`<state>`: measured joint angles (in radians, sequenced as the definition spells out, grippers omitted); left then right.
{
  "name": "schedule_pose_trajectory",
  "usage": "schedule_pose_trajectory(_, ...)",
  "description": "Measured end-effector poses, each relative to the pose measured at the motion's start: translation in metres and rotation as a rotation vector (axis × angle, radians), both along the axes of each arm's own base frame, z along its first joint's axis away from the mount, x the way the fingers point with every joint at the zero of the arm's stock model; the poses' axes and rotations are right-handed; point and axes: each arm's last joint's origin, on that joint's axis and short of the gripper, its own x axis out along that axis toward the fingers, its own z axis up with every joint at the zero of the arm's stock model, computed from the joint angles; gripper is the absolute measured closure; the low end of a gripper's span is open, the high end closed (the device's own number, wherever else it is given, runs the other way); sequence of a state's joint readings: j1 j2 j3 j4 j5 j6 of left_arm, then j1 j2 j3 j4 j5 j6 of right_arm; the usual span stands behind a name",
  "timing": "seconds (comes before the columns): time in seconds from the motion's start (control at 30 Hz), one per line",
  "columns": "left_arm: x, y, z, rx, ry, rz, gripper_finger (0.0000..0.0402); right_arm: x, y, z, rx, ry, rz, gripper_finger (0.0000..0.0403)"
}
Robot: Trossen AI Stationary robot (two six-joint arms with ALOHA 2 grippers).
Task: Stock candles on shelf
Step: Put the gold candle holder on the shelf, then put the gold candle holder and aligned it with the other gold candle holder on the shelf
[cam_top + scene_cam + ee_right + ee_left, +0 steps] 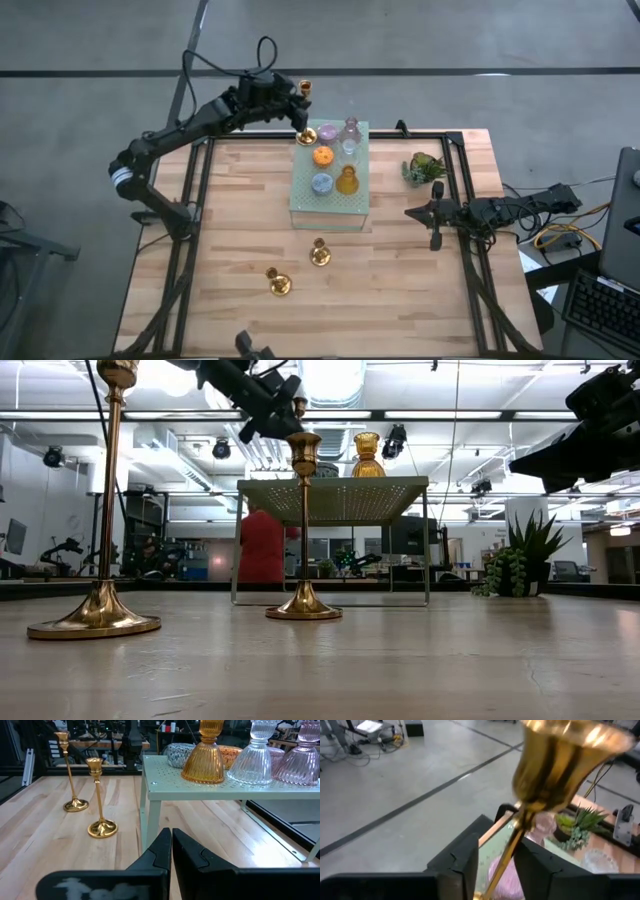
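Observation:
The mint-green shelf (330, 190) stands mid-table. On its mesh top stand an orange candle (322, 155), a pale blue one (321, 183), an amber holder (347, 180), a clear one (350, 135) and a lilac one (328, 132). My left gripper (298, 108) is over the shelf's far left corner, opening around a brass candlestick (305, 112). Two more brass candlesticks (320, 255) (278, 283) stand on their bases on the table nearer the front. My right gripper (436, 215) is shut and empty, right of the shelf. My left gripper (495, 852) has the brass candlestick's thin stem (512, 845) between its two parted fingers, below the cup (560, 760). The fingers come roughly level from the table's left and lie across the stem. The candlestick is upright; its base (306, 135) is over the shelf's corner, resting or not I cannot tell.
A small green plant (425, 167) stands right of the shelf, near my right gripper. A black metal frame (200, 200) runs around the table. A person in red (262, 545) stands in the room beyond the far edge. Bare wood lies left of the shelf.

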<state>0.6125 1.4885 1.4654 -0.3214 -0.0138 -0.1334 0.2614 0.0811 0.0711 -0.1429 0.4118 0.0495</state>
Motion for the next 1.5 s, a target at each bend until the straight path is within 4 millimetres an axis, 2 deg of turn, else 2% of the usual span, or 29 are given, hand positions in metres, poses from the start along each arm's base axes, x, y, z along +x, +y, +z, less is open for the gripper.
schedule_pose_trajectory(0.33, -0.01, -0.007, 0.0, -0.012, 0.077, -0.031, 0.0223, 0.0, 0.0, 0.0, 0.0, 0.0, 0.0, 0.0394)
schedule_pose_trajectory(0.73, -0.018, -0.036, -0.007, -0.005, 0.227, -0.146, 0.0218, 0.0, 0.0, 0.0, 0.0, 0.0, 0.0, 0.0394)
schedule_pose_trajectory(0.9, -0.029, -0.06, -0.019, 0.024, 0.23, -0.204, 0.0218, 0.0, 0.0, 0.0, 0.0, 0.0, 0.0, 0.0394)
schedule_pose_trajectory(1.13, -0.064, -0.105, -0.043, 0.08, 0.151, -0.302, 0.0219, 0.0, 0.0, 0.0, 0.001, 0.0, -0.001, 0.0394)
schedule_pose_trajectory(1.3, -0.086, -0.139, -0.069, 0.062, 0.068, -0.388, 0.0218, 0.0, 0.0, 0.0, 0.0, 0.0, 0.0, 0.0394)
schedule_pose_trajectory(1.5, -0.102, -0.171, -0.101, 0.054, 0.003, -0.52, 0.022, 0.0, 0.0, 0.0, 0.001, 0.0, 0.0, 0.0394)
